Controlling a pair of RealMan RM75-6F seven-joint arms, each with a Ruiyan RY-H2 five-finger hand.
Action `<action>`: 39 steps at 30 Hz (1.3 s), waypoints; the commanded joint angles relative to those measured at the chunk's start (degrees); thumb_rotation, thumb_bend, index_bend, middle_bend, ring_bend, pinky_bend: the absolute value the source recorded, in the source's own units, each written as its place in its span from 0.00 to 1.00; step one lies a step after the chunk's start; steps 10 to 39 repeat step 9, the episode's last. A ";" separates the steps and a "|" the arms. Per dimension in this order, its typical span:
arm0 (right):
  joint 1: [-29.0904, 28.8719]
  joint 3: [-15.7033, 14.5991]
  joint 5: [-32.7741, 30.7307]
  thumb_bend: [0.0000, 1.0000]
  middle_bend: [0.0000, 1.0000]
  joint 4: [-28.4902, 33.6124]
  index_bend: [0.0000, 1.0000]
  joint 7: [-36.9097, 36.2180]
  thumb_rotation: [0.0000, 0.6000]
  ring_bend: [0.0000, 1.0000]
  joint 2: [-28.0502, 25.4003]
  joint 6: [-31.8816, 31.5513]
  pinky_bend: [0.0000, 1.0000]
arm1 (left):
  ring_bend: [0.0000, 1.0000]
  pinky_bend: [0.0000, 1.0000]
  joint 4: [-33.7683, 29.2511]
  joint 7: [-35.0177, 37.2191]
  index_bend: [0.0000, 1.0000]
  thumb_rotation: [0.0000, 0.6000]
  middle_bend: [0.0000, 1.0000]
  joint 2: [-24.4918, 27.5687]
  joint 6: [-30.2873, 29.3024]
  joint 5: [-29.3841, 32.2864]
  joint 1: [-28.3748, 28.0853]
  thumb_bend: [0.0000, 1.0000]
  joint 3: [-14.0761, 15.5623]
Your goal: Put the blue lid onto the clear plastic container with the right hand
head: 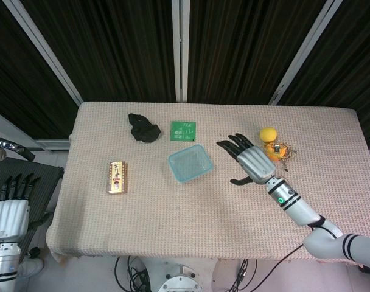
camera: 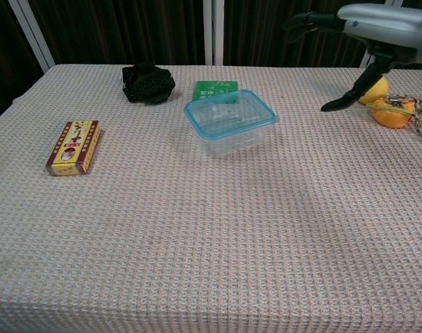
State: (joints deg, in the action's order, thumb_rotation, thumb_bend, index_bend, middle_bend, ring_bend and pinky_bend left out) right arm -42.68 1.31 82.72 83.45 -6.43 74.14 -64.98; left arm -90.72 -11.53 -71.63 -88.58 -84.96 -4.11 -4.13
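Note:
The clear plastic container stands near the table's middle with the blue lid sitting on top of it. My right hand hovers above the table to the container's right, apart from it, fingers spread and holding nothing. My left hand hangs off the table's left side, fingers extended and empty; the chest view does not show it.
A black cloth and a green card lie behind the container. A yellow-red box sits at the left. A yellow ball and an orange item with keys are at the right.

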 commanded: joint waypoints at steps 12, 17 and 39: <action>26.47 -6.29 -1.24 0.03 0.03 11.29 0.00 6.76 1.00 0.00 -7.84 -27.00 0.00 | 0.00 0.00 -0.13 -0.54 0.16 1.00 0.09 0.16 -0.16 -0.91 -0.26 0.00 0.26; 26.47 -6.29 -1.24 0.03 0.03 11.29 0.00 6.76 1.00 0.00 -7.84 -27.00 0.00 | 0.00 0.00 -0.13 -0.54 0.16 1.00 0.09 0.16 -0.16 -0.91 -0.26 0.00 0.26; 26.47 -6.29 -1.24 0.03 0.03 11.29 0.00 6.76 1.00 0.00 -7.84 -27.00 0.00 | 0.00 0.00 -0.13 -0.54 0.16 1.00 0.09 0.16 -0.16 -0.91 -0.26 0.00 0.26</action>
